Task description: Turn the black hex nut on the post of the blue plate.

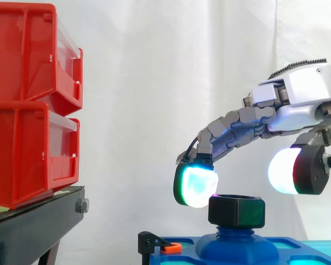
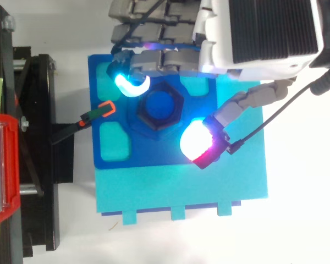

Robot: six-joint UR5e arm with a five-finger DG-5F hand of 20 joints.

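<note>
We see the black hex nut (image 1: 236, 211) (image 2: 142, 108) low in the frame, right of centre in the side view, sitting on the round blue post (image 2: 160, 104) that rises from the domed middle of the blue plate with pale cyan recesses (image 1: 298, 245) (image 2: 98, 158). In the top view the plate lies on a flat cyan board (image 2: 209, 192) in the middle of the frame. The grey and white robot hand (image 1: 298, 94) (image 2: 264, 33) reaches in from the right edge of the side view and from the upper right of the top view. It is open and grips nothing, its digits spread to either side of the nut. A fingertip (image 1: 197, 186) (image 2: 131, 85) glowing cyan and white sits at the nut's upper left edge, and we cannot tell whether it touches. The thumb pad (image 1: 284, 171) (image 2: 197, 142), white and red, hangs apart from the nut, above and right of it in the side view and at its lower right corner from above. A small black clamp with an orange tip (image 1: 168, 247) (image 2: 105, 109) meets the plate's left edge. Two stacked red plastic bins (image 1: 27, 105) stand on a black stand (image 1: 38, 221) at the left, before a white curtain (image 1: 154, 83).
</note>
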